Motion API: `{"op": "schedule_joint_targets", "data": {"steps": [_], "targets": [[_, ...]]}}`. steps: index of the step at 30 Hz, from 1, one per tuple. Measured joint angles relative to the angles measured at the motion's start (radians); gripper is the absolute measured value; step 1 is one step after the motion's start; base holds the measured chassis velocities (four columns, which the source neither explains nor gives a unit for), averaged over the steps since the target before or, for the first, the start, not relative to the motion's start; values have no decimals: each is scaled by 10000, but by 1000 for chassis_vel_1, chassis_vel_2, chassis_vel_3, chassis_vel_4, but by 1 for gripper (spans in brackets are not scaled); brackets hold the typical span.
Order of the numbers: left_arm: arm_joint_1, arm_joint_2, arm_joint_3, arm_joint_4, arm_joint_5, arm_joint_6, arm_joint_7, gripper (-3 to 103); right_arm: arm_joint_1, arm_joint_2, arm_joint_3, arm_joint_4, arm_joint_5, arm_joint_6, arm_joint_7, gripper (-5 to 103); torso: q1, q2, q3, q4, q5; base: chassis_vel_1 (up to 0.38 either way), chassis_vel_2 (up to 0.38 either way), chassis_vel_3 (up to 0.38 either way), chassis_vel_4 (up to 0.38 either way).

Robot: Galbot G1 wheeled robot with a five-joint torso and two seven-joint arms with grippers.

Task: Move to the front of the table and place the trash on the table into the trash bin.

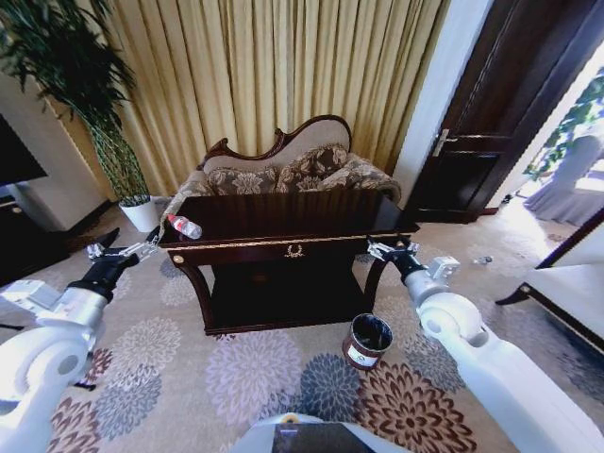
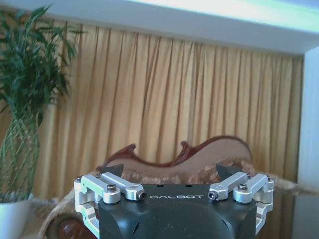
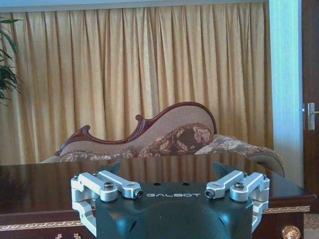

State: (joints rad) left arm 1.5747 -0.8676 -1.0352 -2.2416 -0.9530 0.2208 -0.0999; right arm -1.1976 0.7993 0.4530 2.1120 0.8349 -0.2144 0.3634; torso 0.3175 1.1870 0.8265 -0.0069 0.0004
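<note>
Head view puts us before the table [image 1: 283, 222], so picking up comes next. Our left gripper [image 1: 121, 251], jaws spread and empty, hangs at centre left; the bottle [image 1: 184, 226] lies just right of it on the table's left corner, needing a short reach. Our right gripper [image 1: 394, 250], open too, waits at centre right above the table's right corner.

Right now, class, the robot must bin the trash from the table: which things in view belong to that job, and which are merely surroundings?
Belongs to the job:
bottle
table
trash bin

Just surroundings:
sofa
potted plant
curtain
door
</note>
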Motion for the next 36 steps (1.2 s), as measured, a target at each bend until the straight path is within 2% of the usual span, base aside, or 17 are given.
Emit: {"op": "schedule_joint_targets", "data": {"steps": [8,21,36], "targets": [[-222,243,19,832,265,-103,217,100,-14,-38,283,-201,-302,-166,-293,100,0,1,0,-2,-2,0,0,0,0],[-412,301,12,1283,295,-8,256,100,-153,-56,261,-256,-460,-46,-651,100,-2,2,-1,2,-2,-32,33,32,-23],[-444,310,71,1280,286,-7,280,100,-96,53,-317,-199,-634,66,-595,100,5,-2,2,-2,-4,-208,200,209,-230]]}}
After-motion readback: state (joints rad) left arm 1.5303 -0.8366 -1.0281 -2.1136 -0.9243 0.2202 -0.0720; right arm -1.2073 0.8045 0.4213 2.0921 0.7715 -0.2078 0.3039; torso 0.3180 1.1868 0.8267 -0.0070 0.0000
